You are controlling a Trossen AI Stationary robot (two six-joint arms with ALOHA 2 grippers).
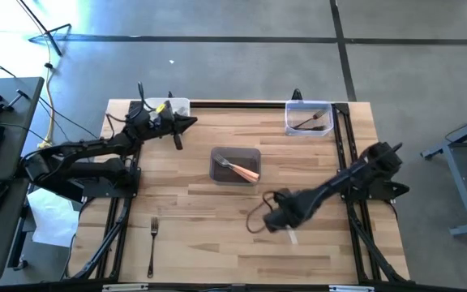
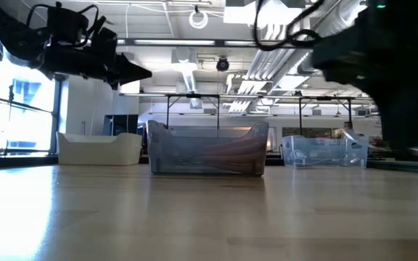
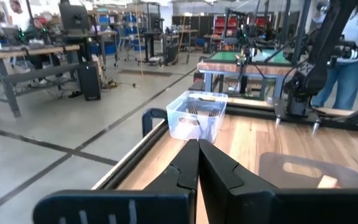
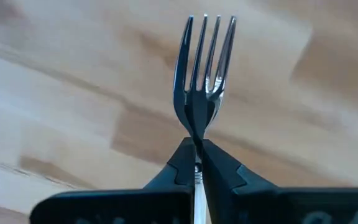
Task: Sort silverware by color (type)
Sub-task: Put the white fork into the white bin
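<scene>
In the high view we see the right gripper (image 1: 286,229) low over the light wooden bench (image 1: 201,219), toward the lower right of the frame. Its jaws are clamped on a white-handled fork with silvery metal tines (image 4: 204,74); in the right wrist view the tines rise from between the closed fingertips, with the wood grain of the bench behind them. In the high view only a short white stretch of that fork's handle (image 1: 291,236) shows beside the gripper.

The left gripper (image 1: 190,123) hangs in the upper left part of the bench, just beside the white rectangular plastic tub (image 1: 178,105) at the bench's upper edge. Its jaws are pressed together on nothing, as the left wrist view shows.

At the middle of the frame stands a dark translucent rectangular tub (image 1: 235,165) holding two forks with orange-salmon handles (image 1: 243,171). In the upper right sits a clear rectangular plastic tub (image 1: 309,118) with dark-handled forks (image 1: 310,123) inside; we cannot count them. One black-handled fork (image 1: 152,245) lies alone on the bare wood at the lower left, its tines pointing toward the top of the frame, well apart from both grippers.
</scene>
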